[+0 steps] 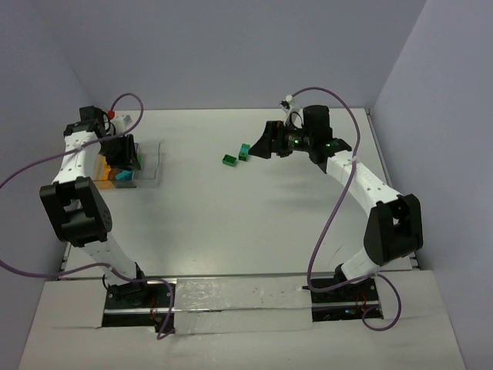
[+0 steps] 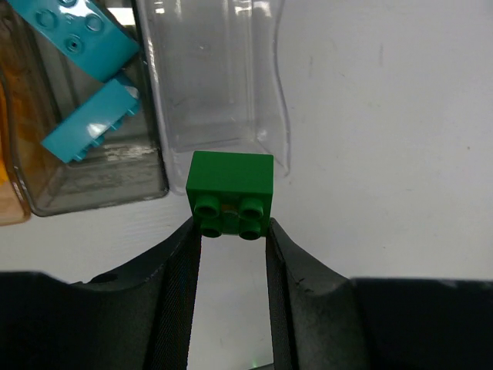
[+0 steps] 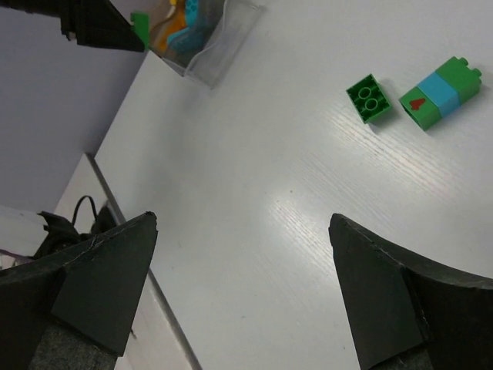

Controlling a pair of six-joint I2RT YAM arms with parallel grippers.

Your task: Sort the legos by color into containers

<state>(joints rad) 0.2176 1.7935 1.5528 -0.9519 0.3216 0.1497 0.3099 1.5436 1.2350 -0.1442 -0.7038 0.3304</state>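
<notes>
My left gripper (image 2: pixel 231 228) is shut on a green 2x2 lego (image 2: pixel 230 191) and holds it just before the near end of the clear container (image 2: pixel 223 77). It is at the far left in the top view (image 1: pixel 123 156). The smoky container (image 2: pixel 92 166) beside it holds two teal legos (image 2: pixel 88 122). My right gripper (image 3: pixel 243 223) is open and empty above the table, near two loose pieces. One is a small green lego (image 3: pixel 370 99), also seen from above (image 1: pixel 229 159). The other is a green-teal-green stack (image 3: pixel 439 94), also seen from above (image 1: pixel 244 152).
An orange-tinted container (image 2: pixel 11 162) stands left of the smoky one. Orange and yellow pieces (image 1: pixel 105 168) lie at the left of the container group. The side walls stand close to both arms. Cables loop behind each arm.
</notes>
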